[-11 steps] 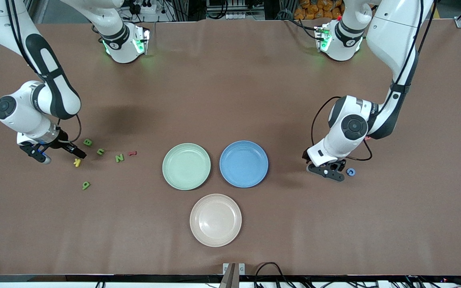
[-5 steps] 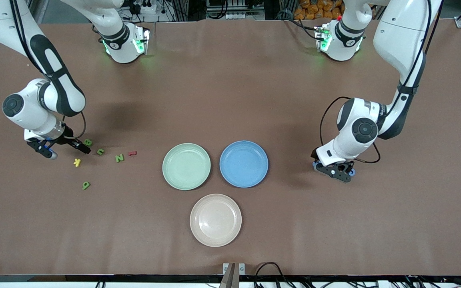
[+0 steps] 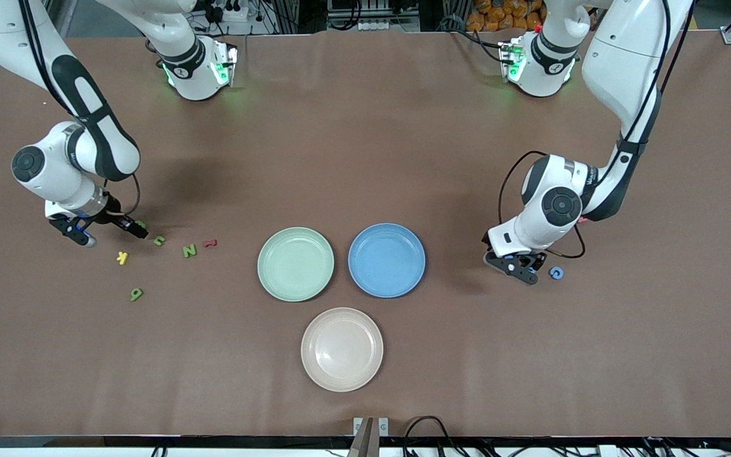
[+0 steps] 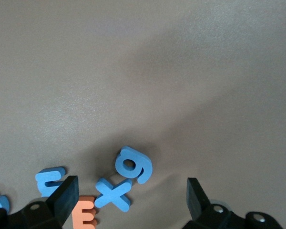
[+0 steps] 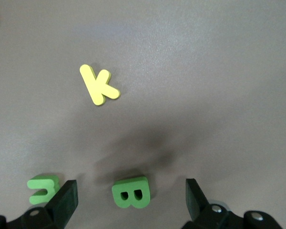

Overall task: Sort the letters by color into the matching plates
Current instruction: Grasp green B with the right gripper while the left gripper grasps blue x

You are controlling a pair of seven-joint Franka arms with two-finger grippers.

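The mint green plate (image 3: pixel 296 263) and the blue plate (image 3: pixel 386 259) lie side by side mid-table, both empty. My right gripper (image 3: pixel 110 233) is open low over the table, its jaws either side of a green B (image 5: pixel 131 193). A yellow K (image 5: pixel 98 85) and a green 3-like shape (image 5: pixel 43 188) lie close by. My left gripper (image 3: pixel 518 268) is open low over a blue X (image 4: pixel 113 194), with a blue 9 (image 4: pixel 133 164), an orange E (image 4: pixel 85 218) and another blue letter (image 4: pixel 50 177) beside it. A blue C (image 3: pixel 556 273) lies next to it.
A cream-beige plate (image 3: pixel 342 349) sits nearer the camera than the two plates. A green N (image 3: pixel 189 250), a red letter (image 3: pixel 210 242), a yellow K (image 3: pixel 123 257) and a green 9 (image 3: pixel 136 294) lie toward the right arm's end.
My right gripper has moved from beside the yellow K to straddle the green B. My left gripper swung over the blue C, then back toward the blue plate, uncovering it.
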